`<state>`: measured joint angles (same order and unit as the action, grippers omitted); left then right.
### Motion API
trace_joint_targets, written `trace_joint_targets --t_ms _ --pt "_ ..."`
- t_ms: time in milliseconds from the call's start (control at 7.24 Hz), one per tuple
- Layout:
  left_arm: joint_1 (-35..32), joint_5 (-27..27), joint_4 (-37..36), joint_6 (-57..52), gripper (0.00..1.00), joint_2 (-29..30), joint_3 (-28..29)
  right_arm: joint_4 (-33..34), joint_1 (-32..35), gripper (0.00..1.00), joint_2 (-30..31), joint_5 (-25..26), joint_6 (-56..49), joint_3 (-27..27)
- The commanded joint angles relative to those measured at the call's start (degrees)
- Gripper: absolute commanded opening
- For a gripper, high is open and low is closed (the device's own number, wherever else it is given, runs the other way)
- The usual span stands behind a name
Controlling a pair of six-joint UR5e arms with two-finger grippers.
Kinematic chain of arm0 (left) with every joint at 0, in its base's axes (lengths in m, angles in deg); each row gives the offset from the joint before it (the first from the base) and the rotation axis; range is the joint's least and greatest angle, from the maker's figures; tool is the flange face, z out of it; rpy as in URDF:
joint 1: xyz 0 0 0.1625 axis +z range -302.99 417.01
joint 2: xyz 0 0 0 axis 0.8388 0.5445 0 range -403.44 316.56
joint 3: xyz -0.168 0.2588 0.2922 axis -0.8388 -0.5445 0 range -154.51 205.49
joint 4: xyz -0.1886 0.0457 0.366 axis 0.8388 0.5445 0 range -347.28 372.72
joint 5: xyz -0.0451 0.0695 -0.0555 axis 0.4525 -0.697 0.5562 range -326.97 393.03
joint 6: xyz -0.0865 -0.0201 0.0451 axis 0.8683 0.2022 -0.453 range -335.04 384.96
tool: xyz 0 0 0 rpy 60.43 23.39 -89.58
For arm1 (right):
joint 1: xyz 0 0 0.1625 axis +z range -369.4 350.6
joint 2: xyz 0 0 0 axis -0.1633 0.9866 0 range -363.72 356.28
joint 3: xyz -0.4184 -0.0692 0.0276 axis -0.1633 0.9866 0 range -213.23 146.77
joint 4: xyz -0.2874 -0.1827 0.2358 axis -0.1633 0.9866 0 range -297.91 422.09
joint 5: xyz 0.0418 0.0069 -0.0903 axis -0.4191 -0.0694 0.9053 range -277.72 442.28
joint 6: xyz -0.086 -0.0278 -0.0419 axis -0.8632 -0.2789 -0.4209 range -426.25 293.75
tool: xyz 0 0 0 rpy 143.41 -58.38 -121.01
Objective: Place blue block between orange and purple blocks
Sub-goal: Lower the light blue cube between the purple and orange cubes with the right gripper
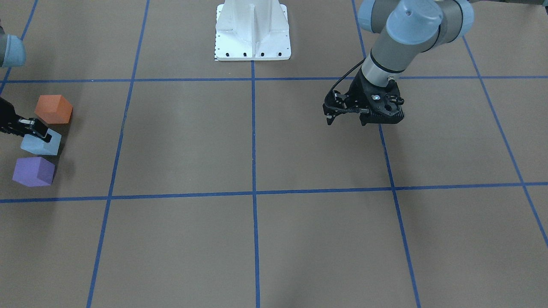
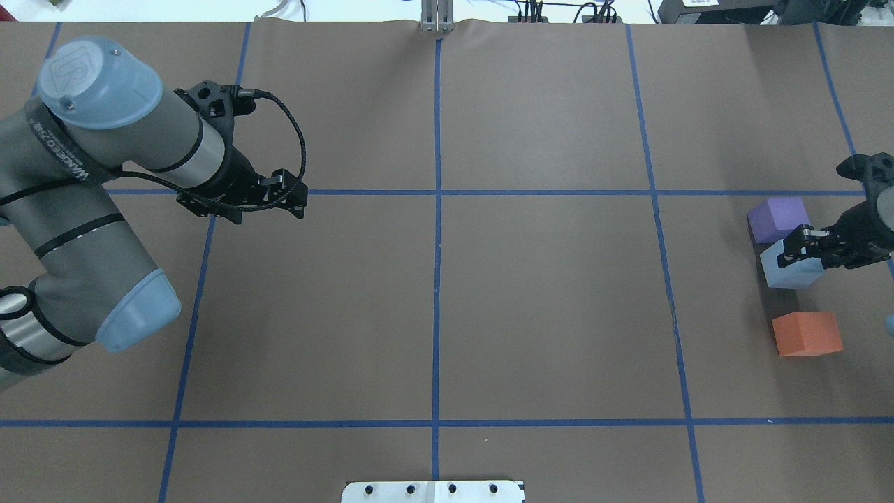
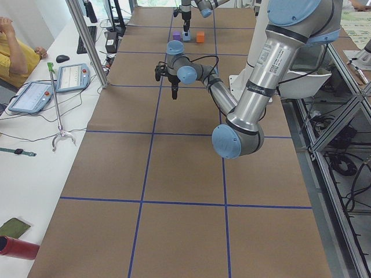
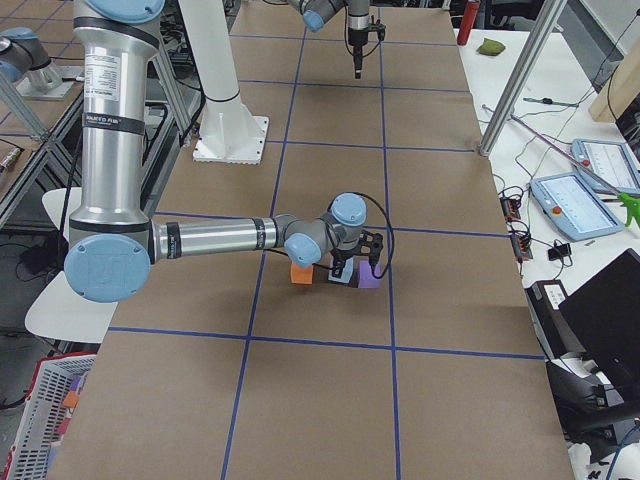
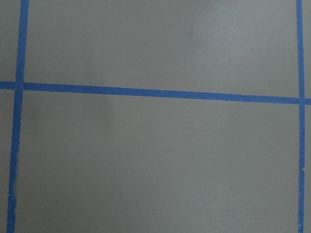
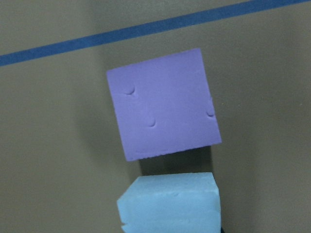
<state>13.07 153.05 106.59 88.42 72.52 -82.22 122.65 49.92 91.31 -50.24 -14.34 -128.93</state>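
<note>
The light blue block (image 1: 38, 146) is held just above the brown table between the orange block (image 1: 53, 109) and the purple block (image 1: 33, 171), in a row at the robot's far right. My right gripper (image 1: 36, 130) reaches down onto the blue block (image 2: 789, 271) and looks shut on its top. The right wrist view shows the purple block (image 6: 163, 104) just beyond the blue block (image 6: 167, 201). The overhead view shows the purple block (image 2: 779, 216) close to the blue one and the orange block (image 2: 807, 334) a small gap away. My left gripper (image 1: 346, 122) hangs open and empty above bare table (image 2: 302, 201).
Blue tape lines (image 1: 253, 192) divide the brown table into squares. The white robot base (image 1: 252, 38) stands at the robot's edge. The blocks are near the table's right end. A side bench with tablets (image 3: 72, 75) and a person runs along the far edge.
</note>
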Motion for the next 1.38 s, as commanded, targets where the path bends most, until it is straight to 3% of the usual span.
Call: trace_joint_targets --t_ms 0,138,967,1105,1243 --pt "0.0 0.0 0.0 0.0 0.99 0.1 0.0 -0.2 -0.4 0.08 0.1 0.1 -0.2 0.2" --pt "0.0 0.0 0.0 0.0 0.99 0.1 0.0 -0.2 -0.5 0.11 0.1 0.1 -0.3 0.2" --pt "0.0 0.0 0.0 0.0 0.99 0.0 0.0 -0.2 -1.1 0.54 0.1 0.7 0.0 1.2" --pt "0.0 0.0 0.0 0.0 0.99 0.1 -0.1 -0.3 -1.1 1.0 0.1 0.5 0.0 1.2" --pt "0.0 0.0 0.0 0.0 0.99 0.1 -0.1 -0.3 -1.1 1.0 0.1 0.4 0.0 1.2"
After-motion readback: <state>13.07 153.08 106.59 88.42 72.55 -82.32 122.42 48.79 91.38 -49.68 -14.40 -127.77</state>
